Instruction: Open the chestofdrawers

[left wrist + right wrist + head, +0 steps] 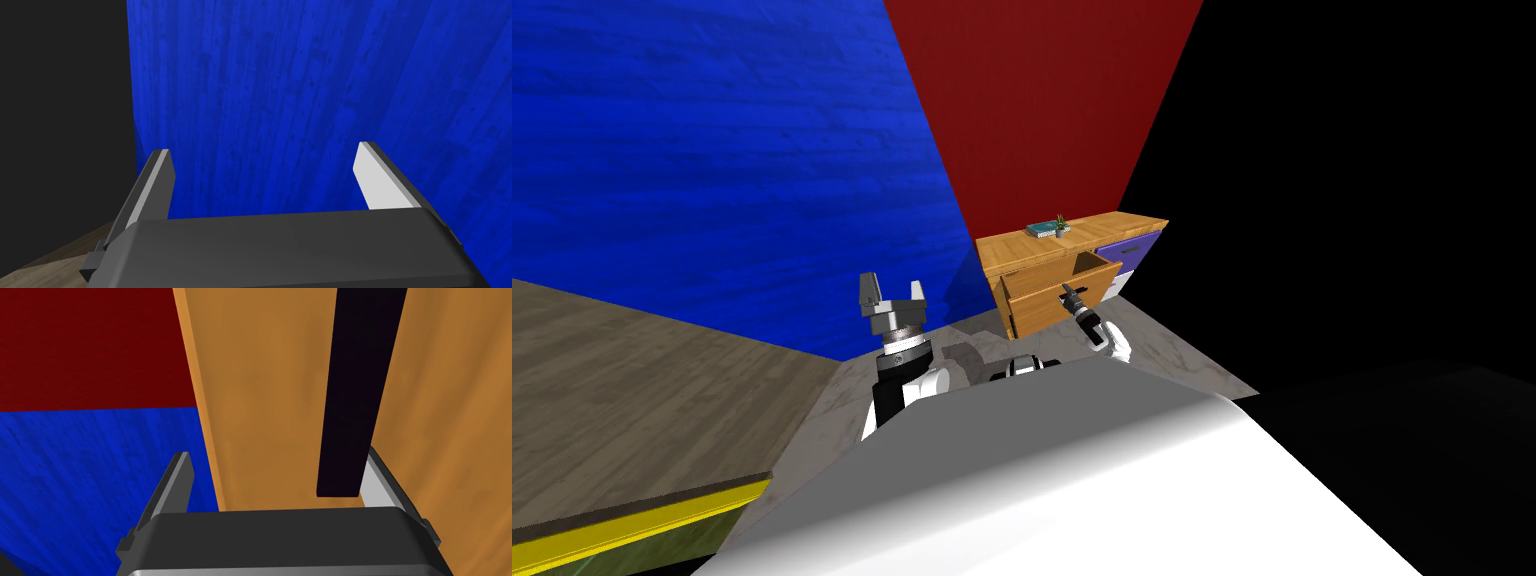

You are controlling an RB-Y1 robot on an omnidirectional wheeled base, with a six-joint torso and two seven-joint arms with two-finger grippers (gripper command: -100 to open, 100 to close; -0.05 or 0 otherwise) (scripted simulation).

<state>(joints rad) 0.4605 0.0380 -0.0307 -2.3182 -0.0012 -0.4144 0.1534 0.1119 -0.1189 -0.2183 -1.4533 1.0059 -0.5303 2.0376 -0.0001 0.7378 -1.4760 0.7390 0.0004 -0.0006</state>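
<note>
The chest of drawers [1032, 250] stands against the red wall [1042, 100], ahead of me and a little to my right. It is orange wood, and its top drawer [1057, 285] is pulled part way out. My right claw [1065, 290] is at the front of that drawer. Seen from the right wrist, the claw [277, 455] is wide open, its two blades about a third of the view apart. The dark bar of the handle [357, 388] runs along the orange front between the blades, close by one of them, and neither blade presses on it. I have hold of nothing.

On the chest's top lie a small book [1042, 230] and a little potted plant [1061, 224], just beside each other. The far end of the chest has purple drawer fronts [1124, 250]. The floor [1172, 350] under it is grey and mottled, and past its right end there is a black area [1362, 200].

My left claw [892, 290] is raised well apart from the chest, in front of the blue wall [712, 150]. Its blades [160, 185] are spread wide with nothing between them.
</note>
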